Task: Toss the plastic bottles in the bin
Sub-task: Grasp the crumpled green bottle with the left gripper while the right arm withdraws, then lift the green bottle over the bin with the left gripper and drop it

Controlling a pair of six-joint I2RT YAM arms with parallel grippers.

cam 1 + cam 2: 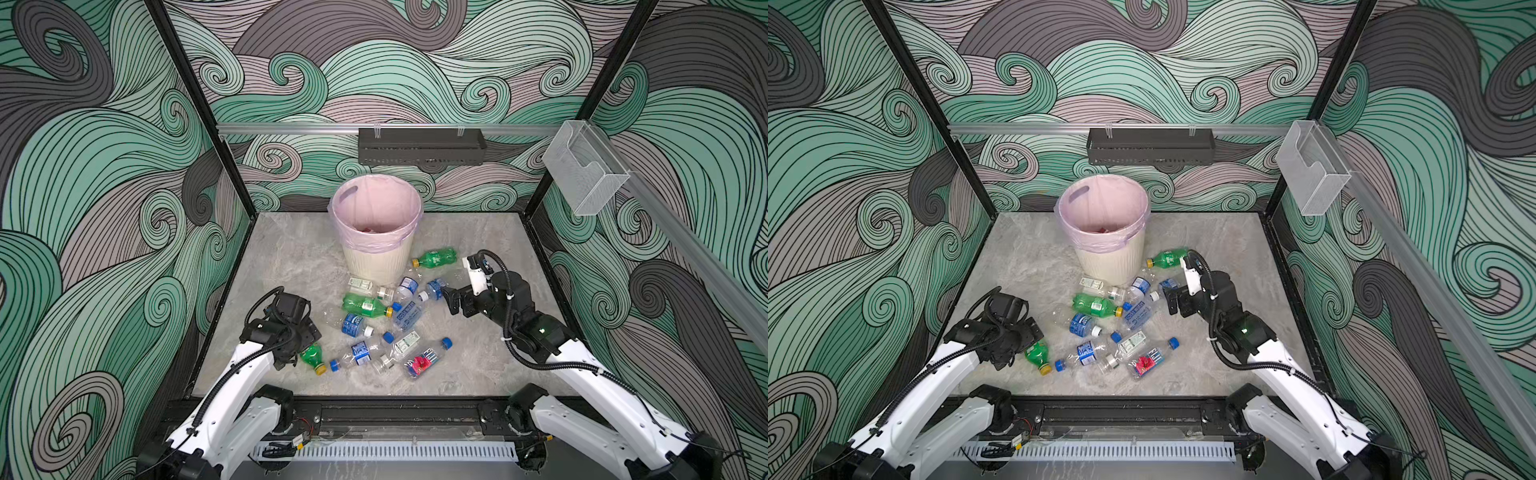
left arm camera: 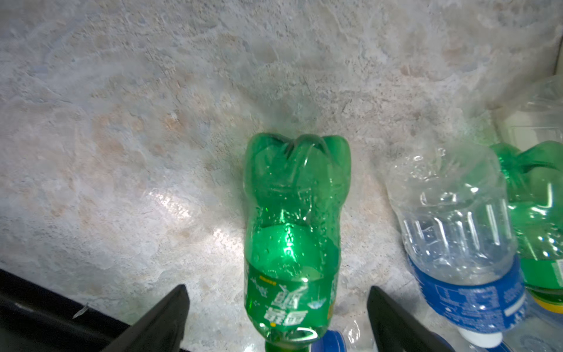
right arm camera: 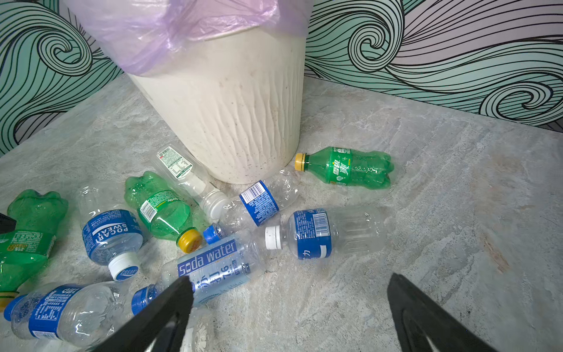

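The bin [image 1: 374,266] [image 3: 231,115], cream, ribbed and lined with a pink bag, stands at the back middle of the floor. Several plastic bottles lie scattered in front of it. My left gripper [image 2: 277,288] is open and straddles a green bottle [image 2: 292,228] [image 1: 312,356] lying at the front left, with floor showing on both sides of it. My right gripper [image 3: 289,279] [image 1: 459,303] hangs open over bare floor, right of the pile. Close to its fingers lie a soda water bottle [image 3: 213,265] and a clear blue-labelled bottle [image 3: 316,234]. Another green bottle [image 1: 436,257] lies right of the bin.
A black perforated tray [image 1: 422,146] hangs on the back wall and a clear box [image 1: 584,166] on the right wall. Patterned walls close in three sides. A black rail [image 1: 374,411] runs along the front edge. A red-labelled bottle [image 1: 426,359] lies at the front.
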